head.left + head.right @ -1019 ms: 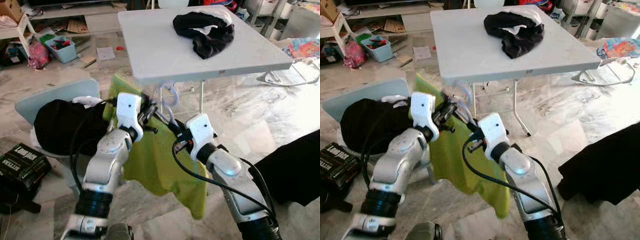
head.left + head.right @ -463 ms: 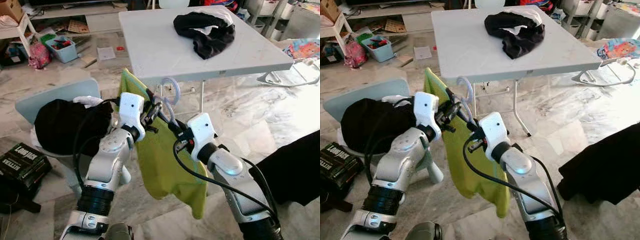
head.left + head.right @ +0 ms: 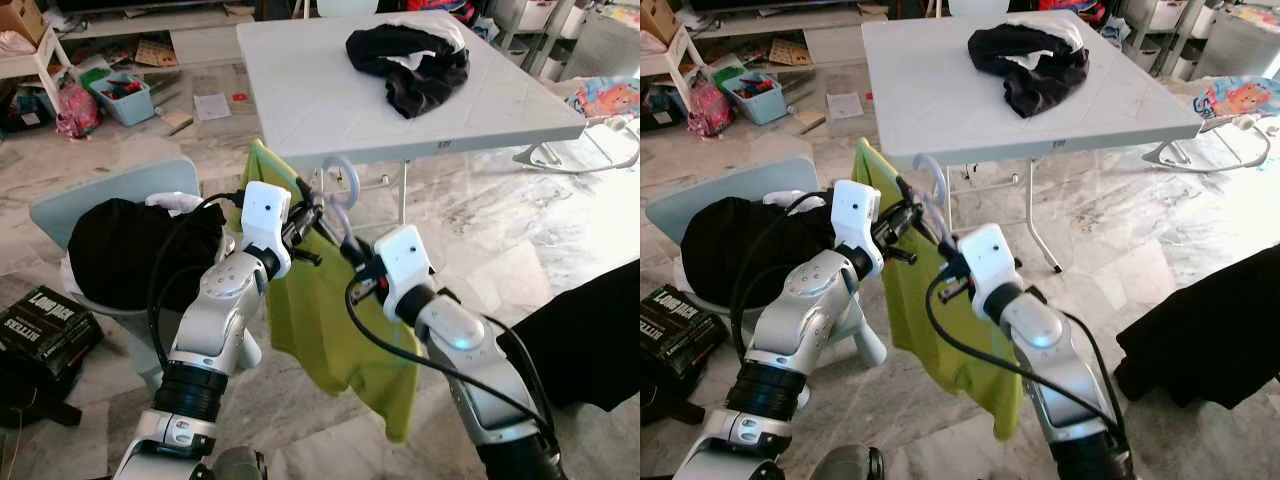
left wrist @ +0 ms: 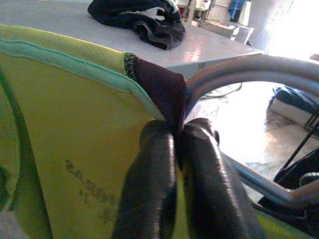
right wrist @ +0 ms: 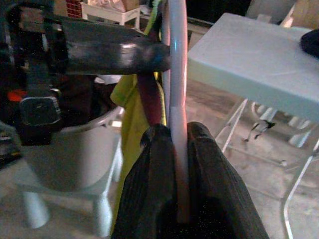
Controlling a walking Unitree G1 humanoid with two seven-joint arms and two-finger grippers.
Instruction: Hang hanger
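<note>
One hanger (image 3: 338, 205) and one green shirt (image 3: 330, 320) sat at the centre of the frame, held up in the air between two end effectors, just in front of the near edge of the single white counter (image 3: 300, 90). The hanger's pale hook stood at the top, curling up toward the counter edge, and its long axis ran diagonally from upper left down to lower right across the middle of the frame. The shirt hung down from it toward the marble floor (image 3: 470, 220), its hem loose at lower centre.

The left end effector (image 4: 179, 149) was pinched closed on the shirt's collar, right beside the hanger's curved bar. The right end effector (image 5: 177, 144) was clamped on the hanger's pale rod, fingers pressed to either side of it.

One black garment (image 3: 410, 60) lay bunched on the counter at upper right. A second dark heap (image 3: 140, 250) filled a pale chair (image 3: 110, 195) at centre left, just beside the left arm. One dark box (image 3: 40, 320) lay on the floor at lower left. Open floor lay right of centre, below the counter's edge.
</note>
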